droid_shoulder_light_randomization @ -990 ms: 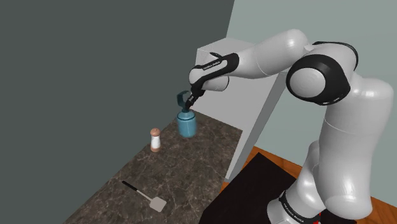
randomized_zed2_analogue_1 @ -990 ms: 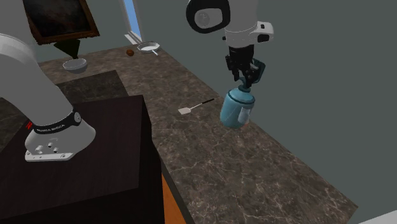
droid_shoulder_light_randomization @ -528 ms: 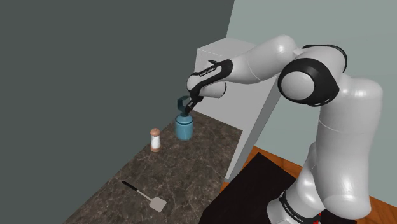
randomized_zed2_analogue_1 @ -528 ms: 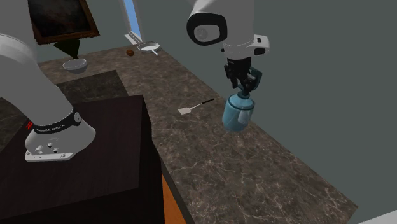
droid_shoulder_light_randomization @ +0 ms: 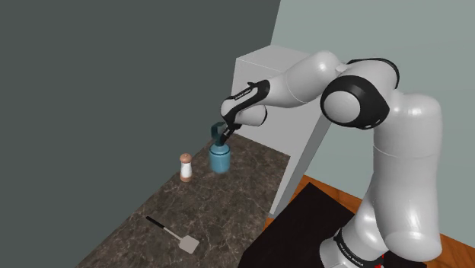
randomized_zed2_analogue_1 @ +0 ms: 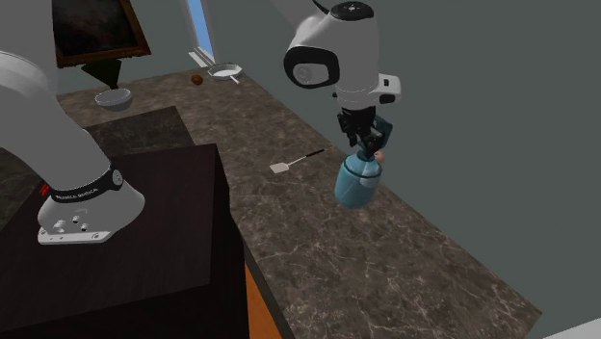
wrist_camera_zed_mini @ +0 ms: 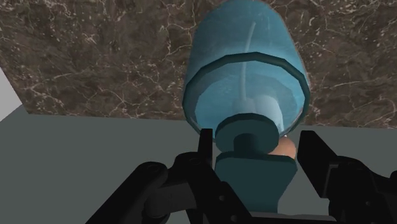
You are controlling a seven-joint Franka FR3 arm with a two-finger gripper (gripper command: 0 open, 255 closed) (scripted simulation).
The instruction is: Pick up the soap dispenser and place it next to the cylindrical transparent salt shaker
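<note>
Compared with one second ago, the gripper (droid_shoulder_light_randomization: pixel 221 135) has carried the soap dispenser (droid_shoulder_light_randomization: pixel 220 157) lower and toward the shoulder view's left, closer to the salt shaker (droid_shoulder_light_randomization: pixel 186 167), and the arm's elbow has swung to that same side. The two black fingers are clamped on the dispenser's pump head, one on each side, as the wrist view shows around the gripper (wrist_camera_zed_mini: pixel 257 149). The dispenser (wrist_camera_zed_mini: pixel 245 83) is a blue, translucent bottle with a teal pump. Its long axis runs close to vertical: the pump end points up into the gripper and the rounded base points down at the dark marbled countertop (droid_shoulder_light_randomization: pixel 221 202). In the second exterior view the dispenser (randomized_zed2_analogue_1: pixel 358 178) leans slightly, its base offset toward that view's left of the gripper (randomized_zed2_analogue_1: pixel 361 144). Whether the base touches the countertop (randomized_zed2_analogue_1: pixel 414 260) cannot be determined. In the shoulder view the dispenser stands just beside the salt shaker, on its right, with a narrow gap between them. The shaker is upright, with a white body and a brownish cap. A spatula (droid_shoulder_light_randomization: pixel 176 236) lies flat on the countertop, well apart from both items, nearer the camera; the second exterior view places the spatula (randomized_zed2_analogue_1: pixel 294 161) to the left of the dispenser.
</note>
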